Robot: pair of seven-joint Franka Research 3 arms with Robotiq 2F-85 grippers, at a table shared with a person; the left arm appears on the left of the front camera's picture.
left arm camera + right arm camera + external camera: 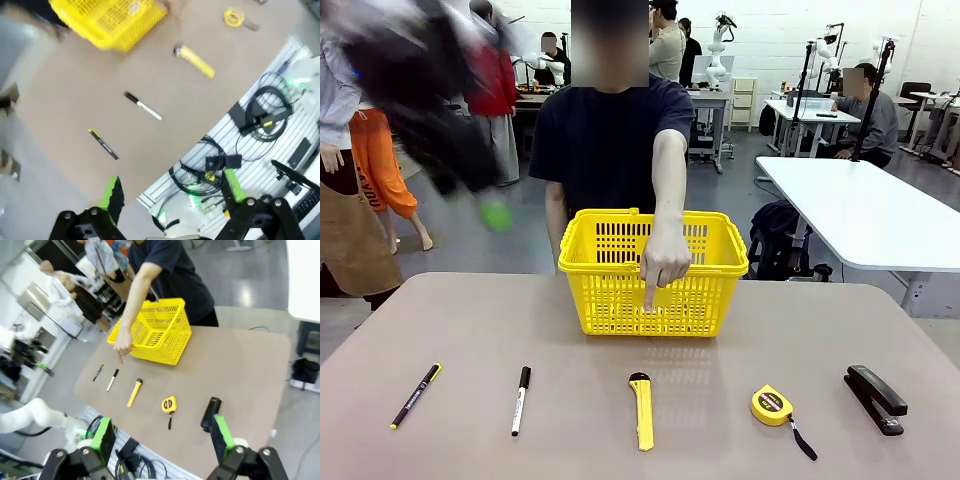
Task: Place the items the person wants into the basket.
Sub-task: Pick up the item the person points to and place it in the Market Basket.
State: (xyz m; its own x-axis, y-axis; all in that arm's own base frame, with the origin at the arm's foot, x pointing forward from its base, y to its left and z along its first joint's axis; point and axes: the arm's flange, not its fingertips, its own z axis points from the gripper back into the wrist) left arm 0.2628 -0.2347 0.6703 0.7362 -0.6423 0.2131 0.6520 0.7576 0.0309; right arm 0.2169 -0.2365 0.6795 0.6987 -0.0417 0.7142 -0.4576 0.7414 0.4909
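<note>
Knife (pixel 641 410) lies on the surface (pixel 440 320) just short of the basket (pixel 610 300), in line with the person's pointing hand (pixel 665 262), marker (pixel 521 400) and tape measure (pixel 772 405) flanking; my left hand (pixel 170 180) and right hand (pixel 162 422) both stand open and empty, so I judge the risk is grasping a neighbour.

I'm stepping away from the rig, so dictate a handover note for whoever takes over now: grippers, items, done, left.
Left gripper: open, empty, above the table. Right gripper: open, empty, raised.
Pen, marker and utility knife lie apart in a row; basket stands behind them.
Person's hand points down toward the utility knife.
Done: nothing in the basket yet.
Left: likely grasp it, put it in the basket, then any others wanted.
</note>
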